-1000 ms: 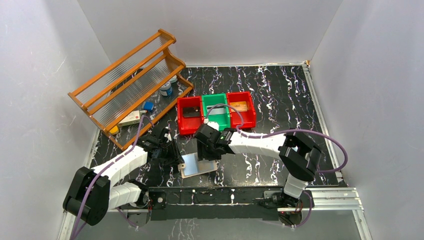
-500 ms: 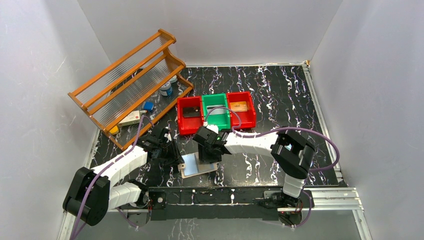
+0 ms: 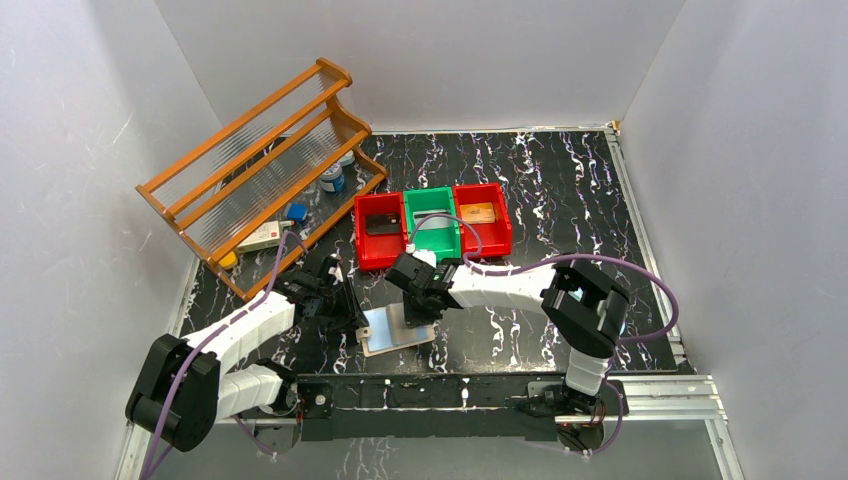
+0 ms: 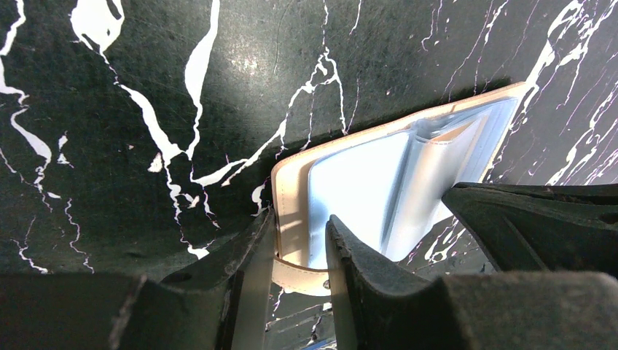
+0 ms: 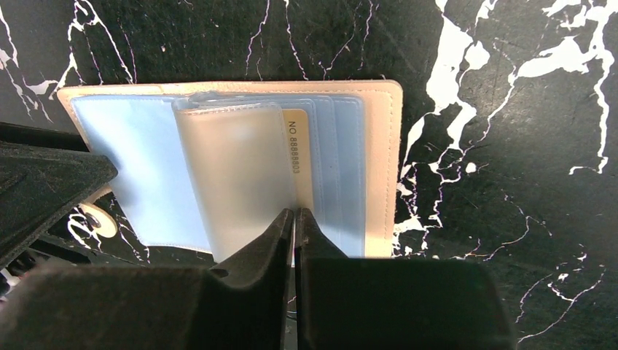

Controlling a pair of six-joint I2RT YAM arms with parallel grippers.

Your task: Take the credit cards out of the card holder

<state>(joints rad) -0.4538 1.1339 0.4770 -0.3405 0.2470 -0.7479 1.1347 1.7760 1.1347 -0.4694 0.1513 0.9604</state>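
The tan card holder (image 3: 398, 331) lies open near the front edge, its pale blue sleeves up (image 5: 146, 168). My left gripper (image 4: 300, 244) is shut on the holder's tan near edge (image 4: 291, 211). My right gripper (image 5: 294, 215) is shut on the lower edge of a frosted sleeve (image 5: 233, 175) that stands up from the holder. Right beside that pinch lies an orange-gold credit card (image 5: 299, 157) printed with a number, inside a sleeve. Whether the card is in the pinch I cannot tell. A dark card (image 3: 381, 224) lies in the left red bin and an orange card (image 3: 478, 212) in the right red bin.
Three bins stand in a row behind the holder: red (image 3: 362, 240), green (image 3: 440, 240), red (image 3: 500, 235). A wooden rack (image 3: 262, 175) with small items leans at the back left. White walls close in both sides.
The right gripper has come down a little to the left over the holder and its jaws have closed. The left gripper and the holder have stayed put.
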